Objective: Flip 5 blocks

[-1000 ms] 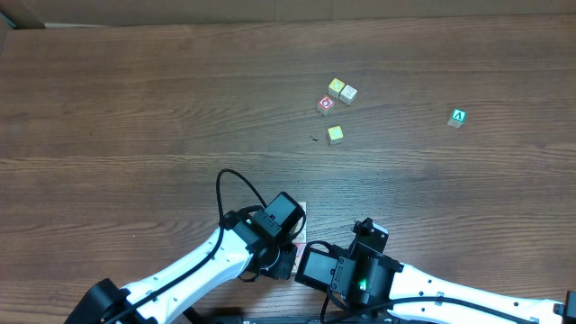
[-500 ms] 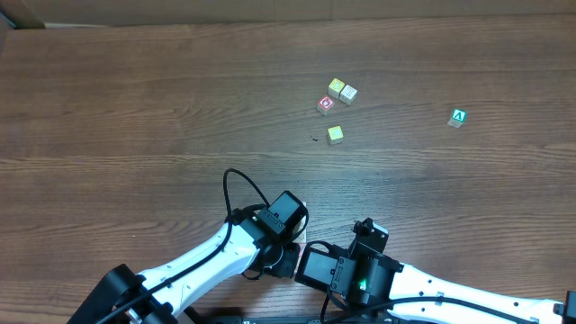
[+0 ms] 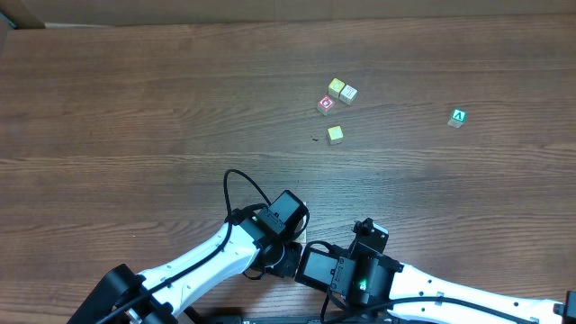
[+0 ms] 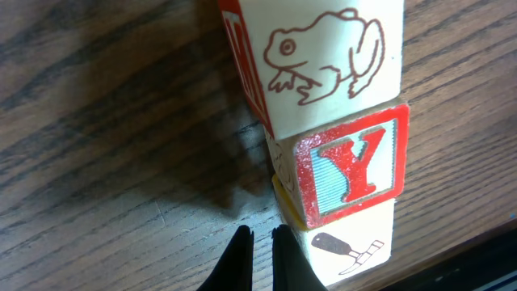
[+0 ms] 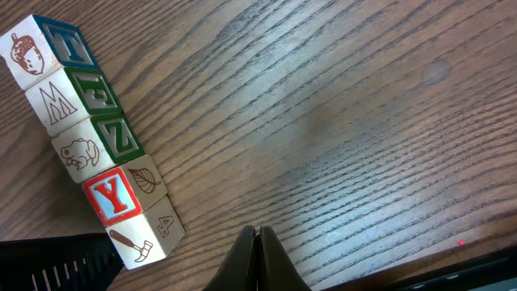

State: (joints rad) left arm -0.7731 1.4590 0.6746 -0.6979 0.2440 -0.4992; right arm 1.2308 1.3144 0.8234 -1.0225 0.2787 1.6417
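Blocks (image 5: 81,153), five pale wooden cubes printed with pictures and letters, lie touching in one row on the brown wooden table (image 3: 135,108), close by both grippers. Overhead, the arms hide them, and the left wrist view shows only three. Four small loose cubes (image 3: 335,133) and one green "A" cube (image 3: 458,117) sit well apart. Left gripper (image 4: 260,236) and right gripper (image 5: 257,234) are closed and empty.

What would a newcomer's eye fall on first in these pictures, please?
Probably the row of five picture blocks lying side by side at the left of the right wrist view, its bright red Y block looming large in the left wrist view. Overhead, the left arm and right arm crowd the near edge, while four small cubes and a green A cube lie scattered farther out.
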